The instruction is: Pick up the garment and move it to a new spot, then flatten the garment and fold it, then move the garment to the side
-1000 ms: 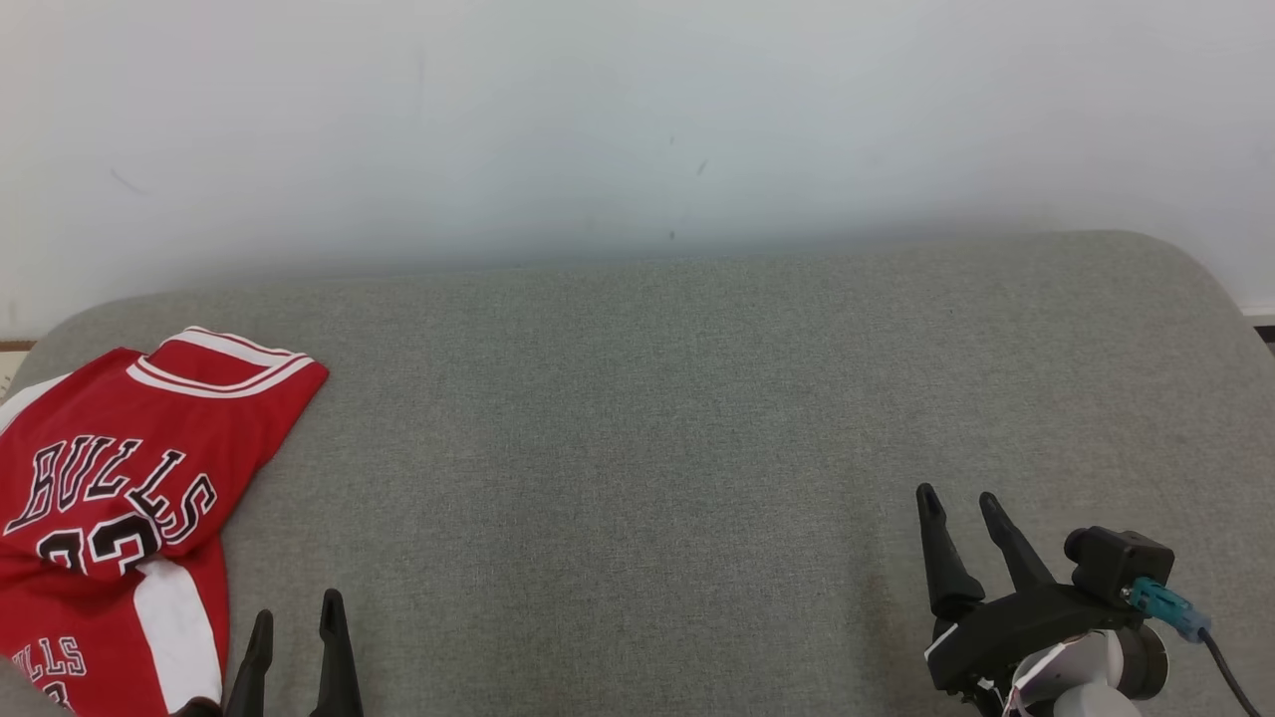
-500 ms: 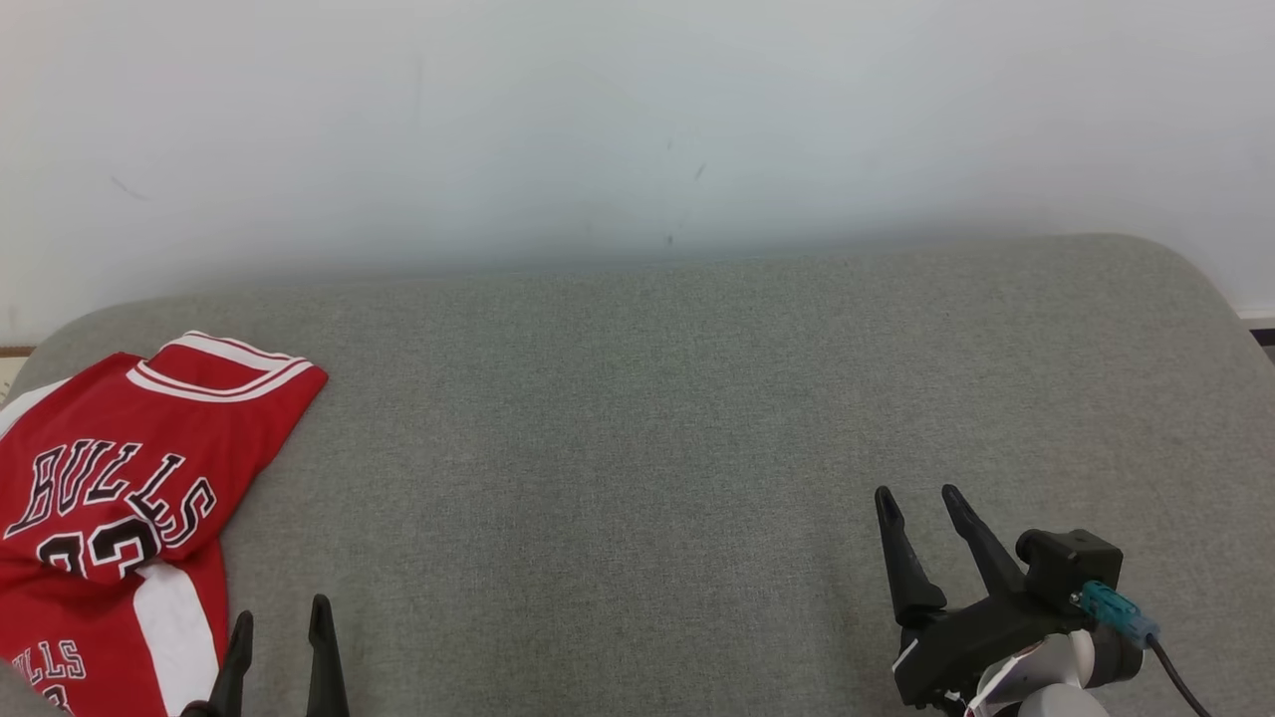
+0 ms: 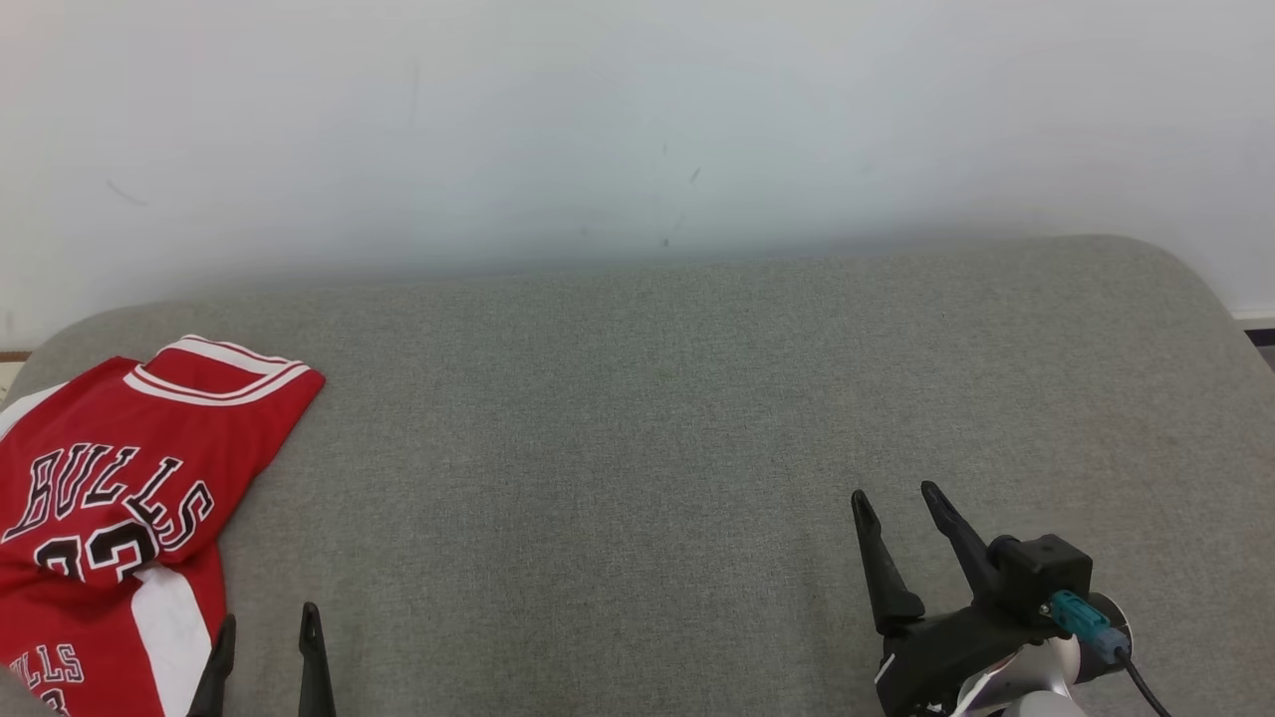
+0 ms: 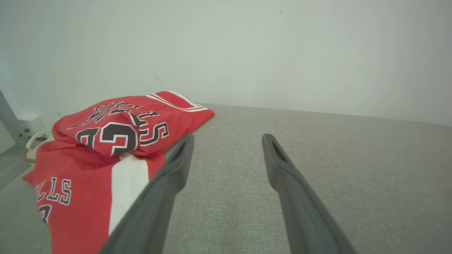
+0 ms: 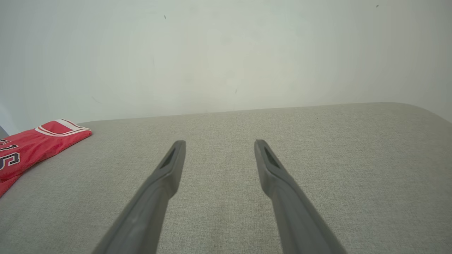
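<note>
at the far left of the grey fabric bench point(image 3: 618, 448) a red jersey point(image 3: 110, 478) lies folded over on itself, its white-striped trim towards the wall and its black lettering and number facing up. just beside its right edge sits the left end effector point(image 3: 268, 613), two dark fingers spread apart with nothing between them. bare fabric runs across the middle. towards the right the right end effector point(image 3: 893, 491) hangs over the bench, fingers likewise apart and empty. a pale wall point(image 3: 637, 119) stands behind.
</note>
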You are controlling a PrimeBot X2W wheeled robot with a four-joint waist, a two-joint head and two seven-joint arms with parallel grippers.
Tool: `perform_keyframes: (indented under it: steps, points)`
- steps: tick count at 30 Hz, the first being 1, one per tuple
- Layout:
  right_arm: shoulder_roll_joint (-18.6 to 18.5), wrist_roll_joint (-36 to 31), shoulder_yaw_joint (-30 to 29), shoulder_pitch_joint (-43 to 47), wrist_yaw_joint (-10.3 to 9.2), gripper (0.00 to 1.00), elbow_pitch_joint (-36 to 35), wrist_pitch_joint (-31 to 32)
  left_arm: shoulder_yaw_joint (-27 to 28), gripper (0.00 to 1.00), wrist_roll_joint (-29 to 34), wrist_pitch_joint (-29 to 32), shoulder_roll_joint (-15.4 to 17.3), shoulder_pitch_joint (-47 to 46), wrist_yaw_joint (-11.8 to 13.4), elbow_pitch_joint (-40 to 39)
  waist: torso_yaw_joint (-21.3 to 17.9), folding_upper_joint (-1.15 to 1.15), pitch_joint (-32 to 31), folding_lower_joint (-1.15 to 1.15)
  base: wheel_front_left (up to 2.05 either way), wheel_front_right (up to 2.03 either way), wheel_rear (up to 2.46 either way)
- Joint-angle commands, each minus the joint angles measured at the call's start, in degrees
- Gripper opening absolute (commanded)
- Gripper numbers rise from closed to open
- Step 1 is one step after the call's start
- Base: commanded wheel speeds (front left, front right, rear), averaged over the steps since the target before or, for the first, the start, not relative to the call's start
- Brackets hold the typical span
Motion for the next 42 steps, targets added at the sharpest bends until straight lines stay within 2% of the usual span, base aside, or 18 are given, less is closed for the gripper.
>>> perform_keyframes:
  steps: [1, 23, 42]
  points:
    - [0.1, -0.9, 0.3, 0.4, 0.03, 1.0, -0.5, -0.1, 0.3, 1.0, 1.1, -0.1, 0.4, 0.5, 0.4, -0.5, 0.0, 0.0, 0.0, 0.0, 0.0, 0.0, 0.0]
    - [2.5, -7.4, -3.5, 4.7, 0.04, 1.0, -6.1, 0.3, 2.0, 1.0, 10.3, -0.1, 1.4, 2.8, 3.0, -3.0, -0.3, 0.0, -0.7, 0.0, 0.0, 0.0, 0.0]
    - [2.7, -4.8, -5.2, 4.9, 0.04, 1.0, -6.4, 0.6, 1.9, 1.0, 9.0, -0.1, 1.7, 2.9, 3.2, -3.1, -0.3, 0.0, -0.5, 0.0, 0.0, 0.0, 0.0]
